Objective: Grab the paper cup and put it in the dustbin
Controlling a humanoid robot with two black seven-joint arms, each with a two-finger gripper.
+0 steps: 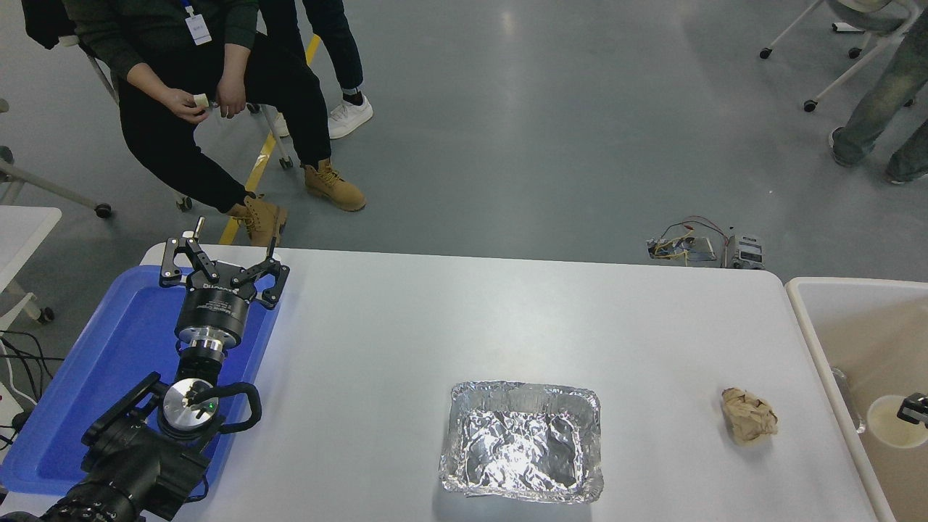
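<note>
White table (507,319), big off-white rectangular dustbin (808,333) at right edge. Right claw (913,409) barely visible, grip state unclear; small white paper cup (888,424) just beside it, over bin interior. Release only when cup is well inside rim. Left claw (221,272) parked, open.

No legible text, only blurred print on left tool (223,262)
</note>
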